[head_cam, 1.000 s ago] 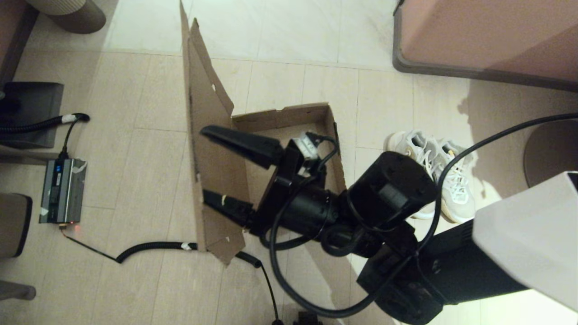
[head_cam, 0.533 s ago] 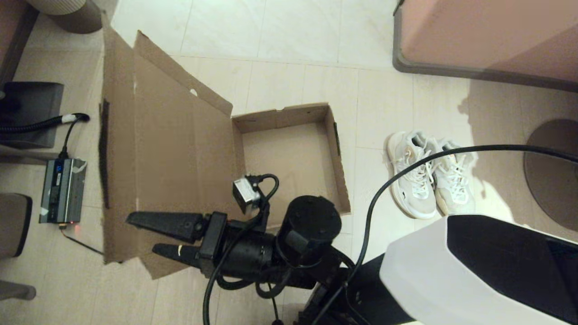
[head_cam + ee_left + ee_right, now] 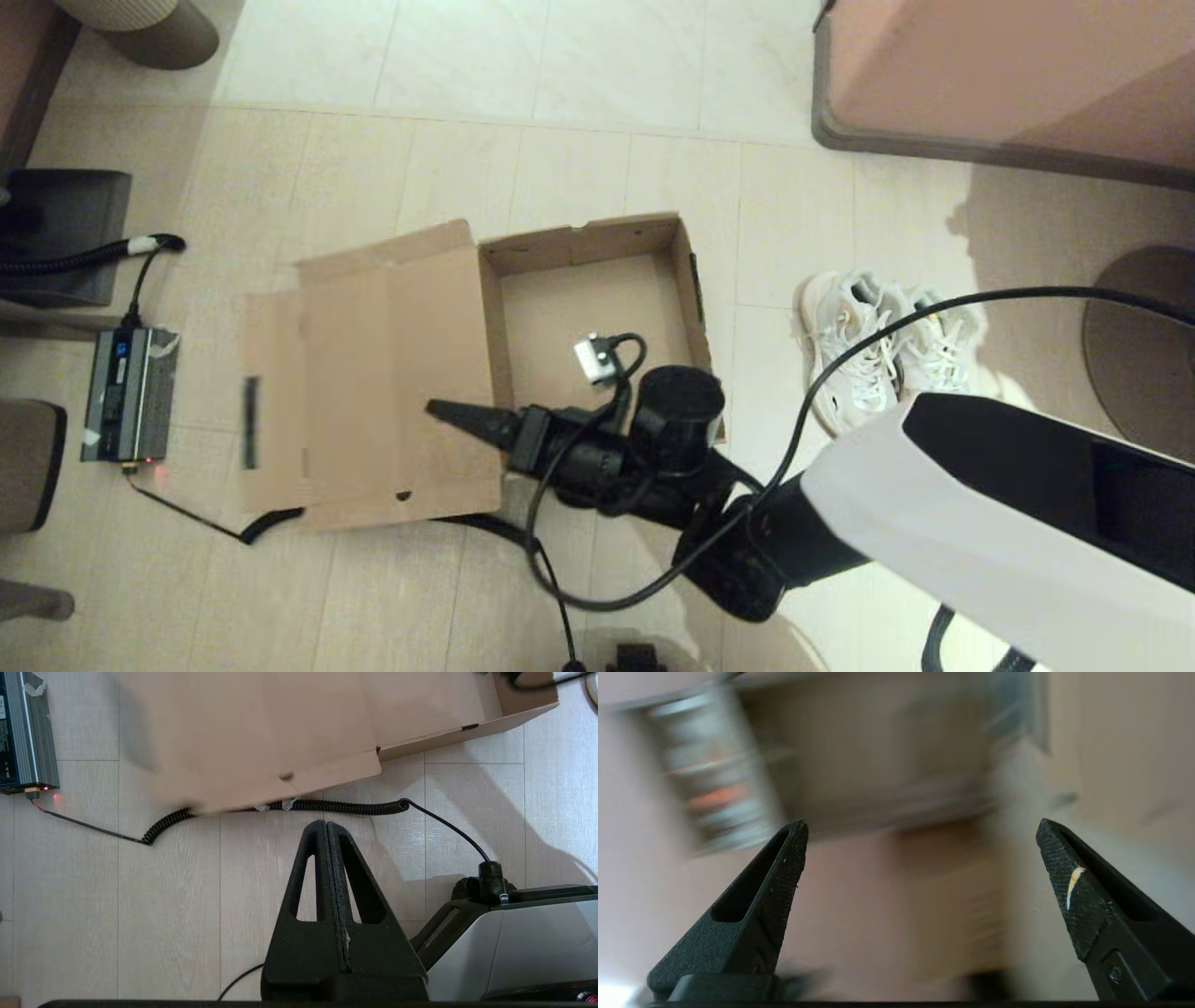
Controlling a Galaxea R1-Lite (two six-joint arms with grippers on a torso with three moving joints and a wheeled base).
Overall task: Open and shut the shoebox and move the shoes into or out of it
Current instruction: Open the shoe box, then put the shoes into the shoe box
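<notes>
Two white lace-up sneakers point(image 3: 887, 355) stand on the floor right of the open brown cardboard shoebox point(image 3: 686, 280), its flap lid point(image 3: 373, 373) still dropping open. Right gripper point(image 3: 920, 858), fingers spread wide and empty, hovers over the box's near edge; left gripper point(image 3: 327, 828), closed on nothing, hangs above the floor.

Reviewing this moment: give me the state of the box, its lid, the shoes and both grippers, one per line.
shoebox: open, nothing inside.
lid: still swinging down to the floor to the robot's left.
shoes: side by side on the floor, right of the box.
right gripper: open, holding nothing.
left gripper: shut, holding nothing, above bare floor.
</notes>
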